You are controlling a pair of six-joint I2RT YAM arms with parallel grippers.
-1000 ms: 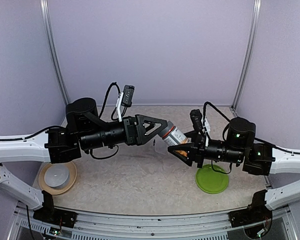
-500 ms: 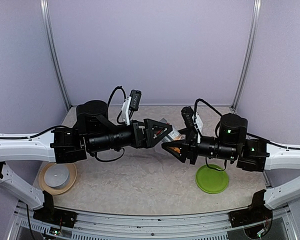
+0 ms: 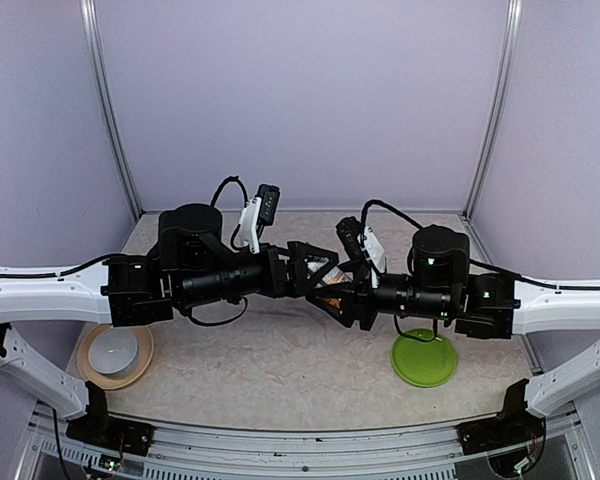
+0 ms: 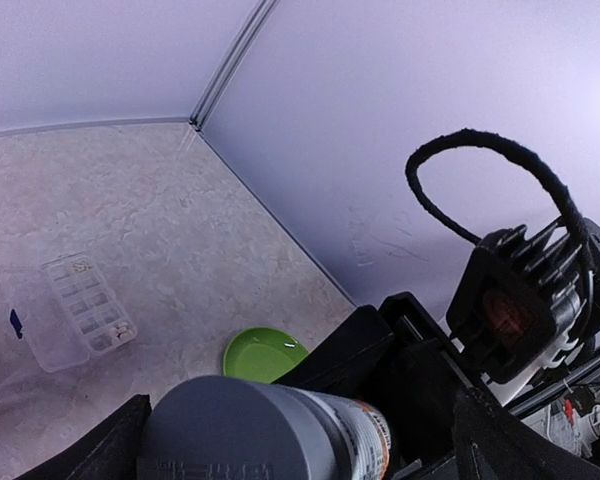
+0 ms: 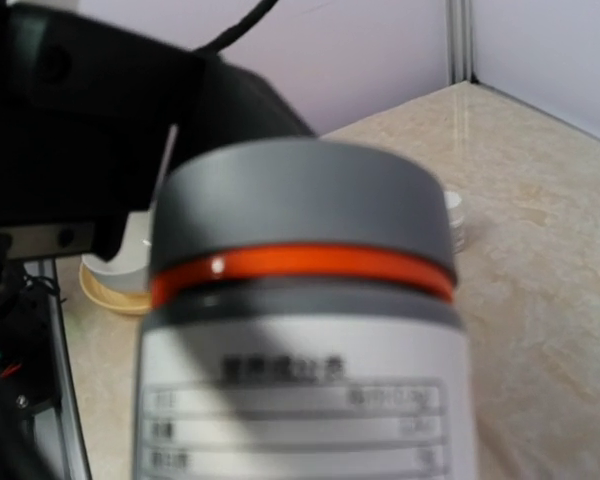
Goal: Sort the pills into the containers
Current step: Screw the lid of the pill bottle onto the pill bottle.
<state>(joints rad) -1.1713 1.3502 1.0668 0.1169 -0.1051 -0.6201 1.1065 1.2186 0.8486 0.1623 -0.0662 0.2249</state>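
Note:
The gray bottle (image 5: 305, 400) has a gray cap (image 5: 300, 200), an orange ring and a white label. It hangs in the air over the middle of the table. My right gripper (image 3: 334, 296) is shut on its body, and its own fingers are hidden behind the bottle in the right wrist view. My left gripper (image 3: 323, 272) faces it and stands open, with the gray cap (image 4: 235, 430) between its fingers (image 4: 115, 450). A small white-capped vial (image 5: 452, 215) peeks out on the table behind the bottle. Small pale pills (image 4: 121, 331) lie in a clear compartment box (image 4: 75, 310).
A flat green plate (image 3: 424, 360) lies under the right arm at the front right. A white bowl on a tan plate (image 3: 114, 352) sits at the front left. Pale walls close in the back and both sides.
The right gripper has carried the bottle left and away from the green plate. The left gripper has moved down a little, and the cap now sits between its open fingers.

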